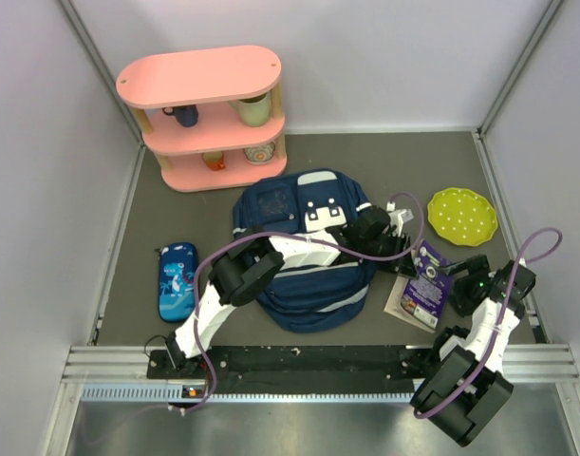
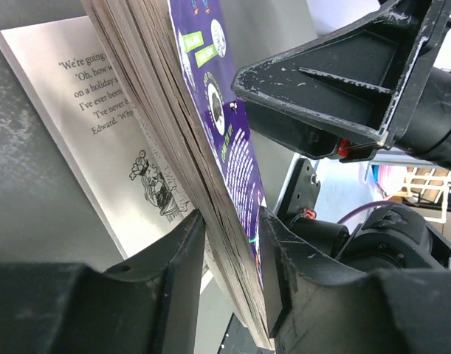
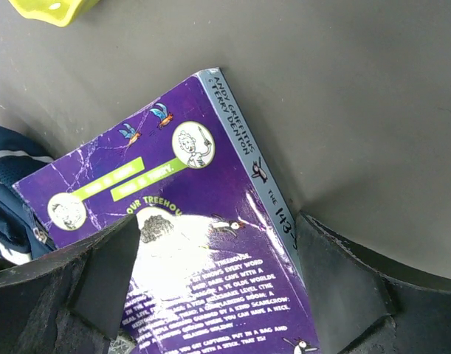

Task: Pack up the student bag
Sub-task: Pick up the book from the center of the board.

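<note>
Pages (image 2: pixel 159 125) could be torn or the book (image 2: pixel 225 147) let slip, since only its page block and back cover are clamped in the left gripper (image 2: pixel 226 228) while the right gripper (image 3: pixel 218 236) is held spread above the cover (image 3: pixel 210 199), with the bag (image 1: pixel 275 204) lying just to its left.

White-and-black arms (image 1: pixel 299 249), purple cables (image 1: pixel 534 237)

Navy student bag (image 1: pixel 276 205), white patches, stripes; purple book (image 1: pixel 428 283); lime plate (image 1: pixel 461 216), pale dots; pink shelf (image 1: pixel 199 76).
</note>
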Motion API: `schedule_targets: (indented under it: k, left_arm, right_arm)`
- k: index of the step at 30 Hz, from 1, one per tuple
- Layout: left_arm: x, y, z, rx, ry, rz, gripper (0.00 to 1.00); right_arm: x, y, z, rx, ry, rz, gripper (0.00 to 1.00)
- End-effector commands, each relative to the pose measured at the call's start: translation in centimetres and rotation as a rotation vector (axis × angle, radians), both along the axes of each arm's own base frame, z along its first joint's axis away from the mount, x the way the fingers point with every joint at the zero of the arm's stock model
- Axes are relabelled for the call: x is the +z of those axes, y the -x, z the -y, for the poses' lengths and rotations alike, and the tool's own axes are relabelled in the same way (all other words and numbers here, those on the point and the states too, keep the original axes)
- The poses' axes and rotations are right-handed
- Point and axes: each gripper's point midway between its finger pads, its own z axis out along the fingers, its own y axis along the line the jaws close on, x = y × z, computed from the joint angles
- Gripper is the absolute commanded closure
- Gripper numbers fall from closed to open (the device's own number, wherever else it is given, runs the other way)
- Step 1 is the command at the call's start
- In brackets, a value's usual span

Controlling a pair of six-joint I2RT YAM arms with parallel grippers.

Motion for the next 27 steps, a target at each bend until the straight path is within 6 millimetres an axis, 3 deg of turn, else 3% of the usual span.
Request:
schedule_targets:
  k: [1,3,4,5,8,11,13,16,17,18,23,27]
  left_arm:
    - [3.8,1.6,1.7,-0.058,0.096,0.02,0.71]
    - [3.1,1.4,1.6,-0.048,0.069,0.024,0.78]
    - [2.4,1.3,1.4,-0.049,0.04,0.025,0.93]
    - [2.2,1.2,1.3,-0.046,0.027,0.029,0.97]
    - [1.7,0.9,1.2,-0.048,-0.003,0.056,1.0]
    - [2.9,0.8,1.0,-0.063,0.025,0.109,1.0]
    - [5.2,0.6,0.7,-0.067,0.062,0.17,1.0]
    - [9.7,0.4,0.2,-0.071,0.126,0.27,1.0]
    - [10.8,0.3,0.0,-0.066,0.138,0.295,1.0]
    - [13.1,-0.2,-0.7,-0.044,0.167,0.338,1.0]
    - [19.1,-2.5,-4.0,0.053,0.24,0.406,1.0]
    - [20.9,-4.0,-6.9,0.115,0.263,0.429,1.0]
  right_arm:
    - [0.0,0.4,-2.1,0.047,-0.092,0.002,0.16]
    - [0.1,0.4,-2.1,0.045,-0.091,0.003,0.16]
    - [0.1,0.4,-2.1,0.047,-0.093,0.001,0.16]
    - [0.1,0.4,-2.1,0.048,-0.092,0.001,0.16]
    - [0.3,0.2,-2.1,0.05,-0.094,0.008,0.16]
    - [1.3,-0.3,-1.9,0.058,-0.094,0.032,0.16]
    - [2.3,-0.4,-2.0,0.062,-0.095,0.039,0.15]
    - [5.2,-1.1,-1.0,0.059,-0.039,0.075,0.12]
    - [7.0,-1.7,-0.4,0.061,-0.001,0.102,0.12]
    - [7.5,-1.6,-0.4,0.061,-0.007,0.091,0.11]
    - [10.2,-2.9,-1.2,0.095,-0.084,0.155,0.09]
    - [12.5,-4.0,-2.7,0.174,-0.143,0.265,0.08]
